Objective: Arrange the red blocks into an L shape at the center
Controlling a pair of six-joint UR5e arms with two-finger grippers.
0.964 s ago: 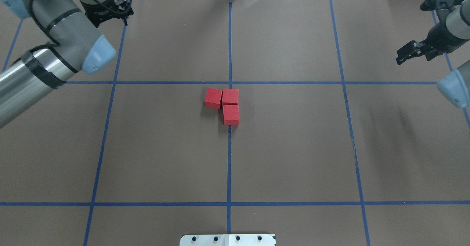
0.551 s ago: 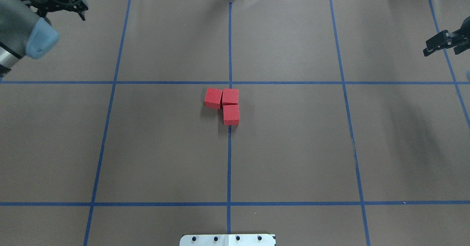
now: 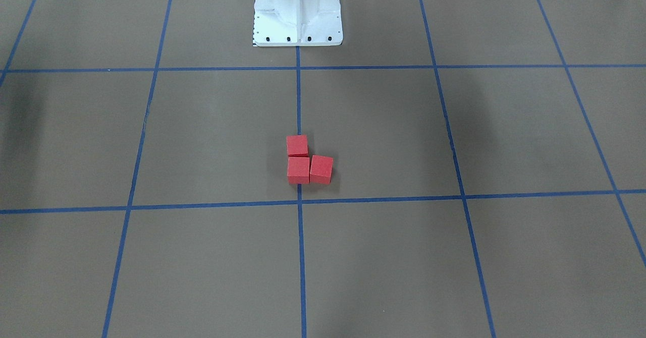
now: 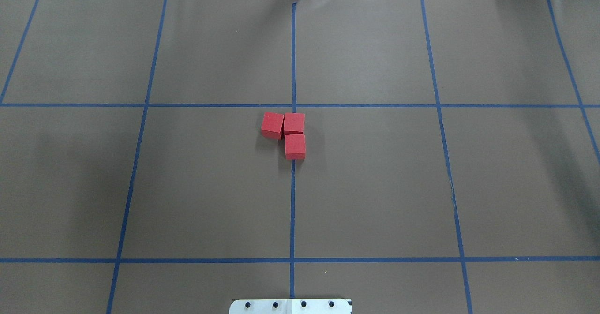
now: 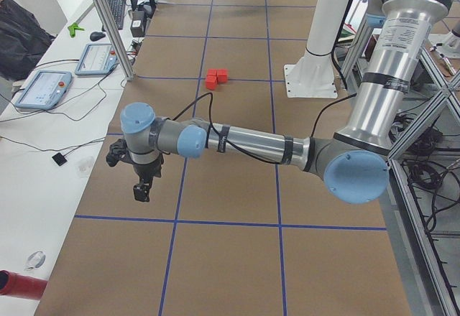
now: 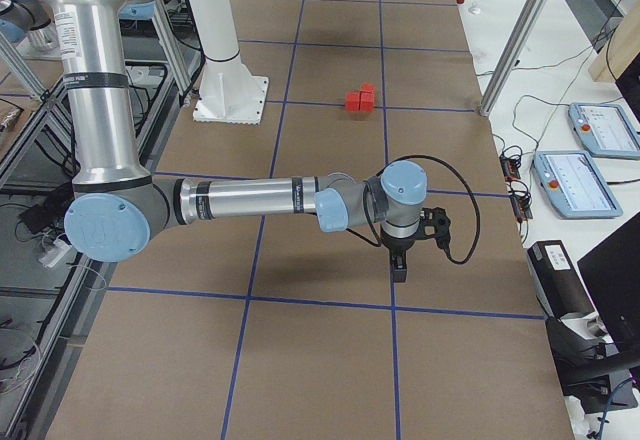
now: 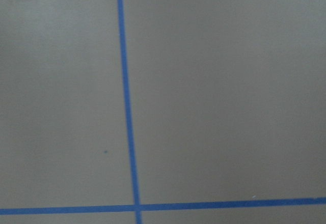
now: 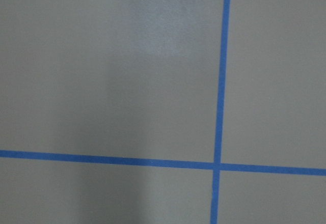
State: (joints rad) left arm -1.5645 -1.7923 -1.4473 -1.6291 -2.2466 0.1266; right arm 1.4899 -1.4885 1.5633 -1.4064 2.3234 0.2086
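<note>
While checking side views only, cannot tell open from closed for left jaws or right jaws. Seen hanging high over bare counter (image 5: 230,208) at opposite ends, well apart from red blocks (image 4: 294,123). Holding none of them, judging by full count of three at the middle; no contact with anything discernible.

Found red blocks touching one another, just at 6 o'clock of center (image 4: 309,112) crossing in overhead view: two side by side, third at 6 o'clock of the right-hand one. Noted 9 o'clock cube turned slightly. Judged L shape formed, task essentially done; at most a small squaring-up left.
</note>
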